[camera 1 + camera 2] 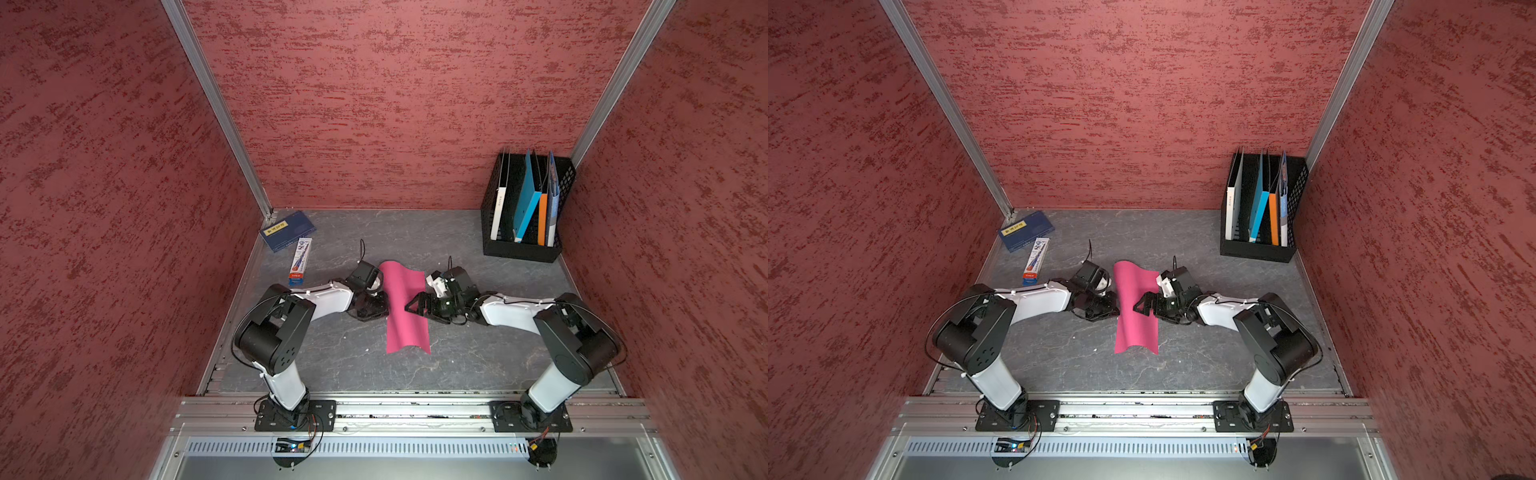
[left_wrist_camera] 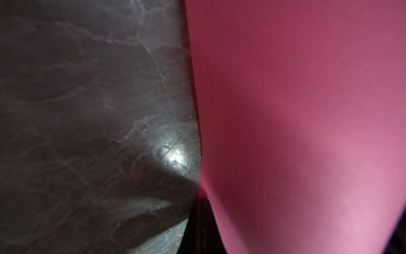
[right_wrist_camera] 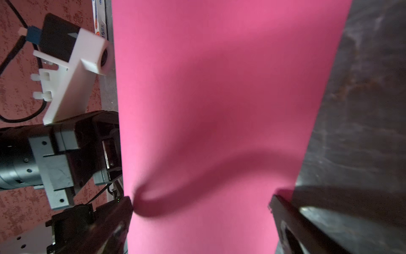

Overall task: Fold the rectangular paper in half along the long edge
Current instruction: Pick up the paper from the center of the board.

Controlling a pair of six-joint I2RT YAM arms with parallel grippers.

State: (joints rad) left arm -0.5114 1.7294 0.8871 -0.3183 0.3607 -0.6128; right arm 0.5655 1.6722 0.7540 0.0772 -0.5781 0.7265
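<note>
**Item:** rectangular paper [image 1: 409, 332], bright pink, unmarked.
**Location:** centre of the grey table [image 1: 374, 374], long sides running 12 to 6 o'clock. It was bowed, not flat, with its 12 and 6 o'clock ends curling.

**Left gripper** [image 1: 383, 309]: at the sheet's 9 o'clock long edge, about midway along. Its fingers were pressed together, by all appearance pinching that edge. The sheet hid the contact itself. The left wrist view showed the paper rising close past the lens.

**Right gripper** [image 1: 417, 306]: reaching in from 3 o'clock over the sheet, fingers spread wide, holding nothing. In the right wrist view one fingertip [image 3: 125, 211] dented the paper.

**Other stock:**
- file rack [image 1: 523, 208] at 2 o'clock
- navy booklet [image 1: 287, 230] and a small carton [image 1: 300, 262] at 10 o'clock, well apart from the work

**Step in hand (judged):** early in the fold. One long edge was gripped and raised, and no crease had been made.

**Next move calls for:**
- carrying the pinched edge across toward 3 o'clock until it meets the opposite long edge squarely
- the right gripper pinning the sheet against sliding, yet clearing the landing path
- pressing the crease afterwards
</note>
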